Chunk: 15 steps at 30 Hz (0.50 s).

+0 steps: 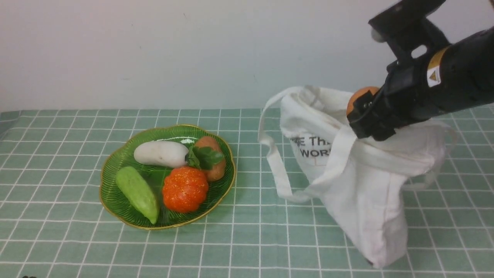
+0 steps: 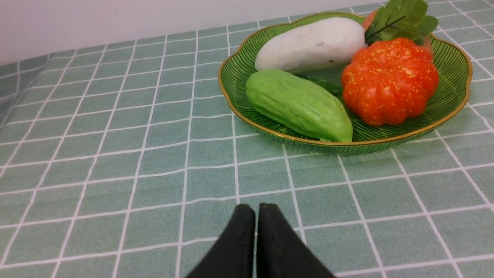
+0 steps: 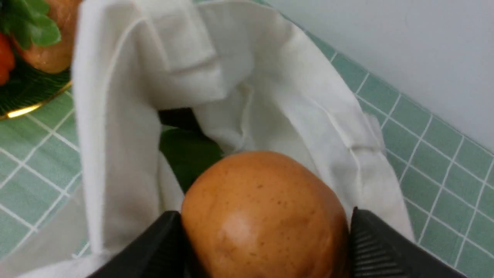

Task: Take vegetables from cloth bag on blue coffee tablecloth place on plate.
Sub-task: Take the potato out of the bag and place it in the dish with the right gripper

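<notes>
The bench (image 1: 46,239) is covered edge to edge by a pale teal cloth (image 1: 247,239) gridded with thin white lines, and it runs back to a plain off-white wall (image 1: 154,50). On the left of the cloth sits the green plate (image 1: 115,160) with its gold rim. It holds a white vegetable (image 1: 161,153), a light green gourd (image 1: 137,193), an orange-red pumpkin (image 1: 185,189) and a brown tuber (image 1: 217,172) topped with leaves (image 1: 206,156). To the right, apart from the plate, the white bag (image 1: 366,185) slumps upright, black letters (image 1: 312,146) facing forward and one strap looping down toward the plate. The front view shows only a sliver of the potato (image 1: 361,96) above the bag's mouth, behind the right arm. The right wrist view shows it plainly: the right claw (image 3: 264,214) is clamped on the potato, one black finger (image 3: 170,235) pressed to each side, right over the open bag. That view also looks inside the bag, where a dark green piece (image 3: 189,154) lies. Only the left wrist view shows the left claw (image 2: 256,210). Its two tips are pressed together with nothing between them, low over bare cloth, near the plate.
</notes>
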Each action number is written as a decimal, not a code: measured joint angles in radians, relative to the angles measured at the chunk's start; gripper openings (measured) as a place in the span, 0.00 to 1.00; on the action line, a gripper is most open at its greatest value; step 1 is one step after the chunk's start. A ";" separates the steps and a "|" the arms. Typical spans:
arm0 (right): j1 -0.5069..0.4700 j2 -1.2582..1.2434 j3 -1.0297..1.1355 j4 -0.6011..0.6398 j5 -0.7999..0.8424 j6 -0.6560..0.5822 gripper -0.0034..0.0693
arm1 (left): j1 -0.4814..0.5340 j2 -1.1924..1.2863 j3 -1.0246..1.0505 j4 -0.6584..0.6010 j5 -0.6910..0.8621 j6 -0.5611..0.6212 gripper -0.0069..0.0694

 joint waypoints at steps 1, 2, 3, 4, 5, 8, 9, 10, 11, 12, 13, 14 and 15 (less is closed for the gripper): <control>0.000 0.000 0.000 0.000 0.000 0.000 0.72 | 0.000 0.000 0.000 0.000 0.000 0.000 0.08; 0.000 0.014 -0.001 0.000 0.024 0.015 0.72 | 0.000 0.000 0.000 0.000 0.000 0.000 0.08; 0.000 0.026 -0.001 0.000 0.037 0.025 0.72 | 0.000 0.000 0.000 0.000 0.000 0.000 0.08; 0.000 0.048 -0.001 0.000 0.068 0.041 0.72 | 0.000 0.000 0.000 0.000 0.000 0.000 0.08; 0.000 0.052 -0.001 0.000 0.073 0.043 0.72 | 0.000 0.000 0.000 0.000 0.000 0.000 0.08; 0.000 0.116 -0.001 0.016 0.126 0.076 0.72 | 0.000 0.000 0.000 0.000 0.000 0.000 0.08; 0.000 0.162 -0.001 0.045 0.145 0.100 0.72 | 0.000 0.000 0.000 0.000 0.000 0.000 0.08; 0.000 0.175 -0.001 0.055 0.148 0.105 0.72 | 0.000 0.000 0.000 0.000 0.000 0.000 0.08; 0.000 0.183 -0.001 0.062 0.150 0.108 0.72 | 0.000 0.000 0.000 0.000 0.000 0.000 0.08; 0.000 0.216 -0.001 0.092 0.154 0.114 0.72 | 0.000 0.000 0.000 0.000 0.000 0.000 0.08; 0.000 0.230 -0.001 0.100 0.154 0.114 0.72 | 0.000 0.000 0.000 0.000 0.000 0.000 0.08; 0.000 0.236 -0.001 0.105 0.154 0.114 0.72 | 0.000 0.000 0.000 0.000 0.000 0.000 0.08; 0.000 0.253 -0.001 0.112 0.154 0.114 0.72 | 0.000 0.000 0.000 0.000 0.000 0.000 0.08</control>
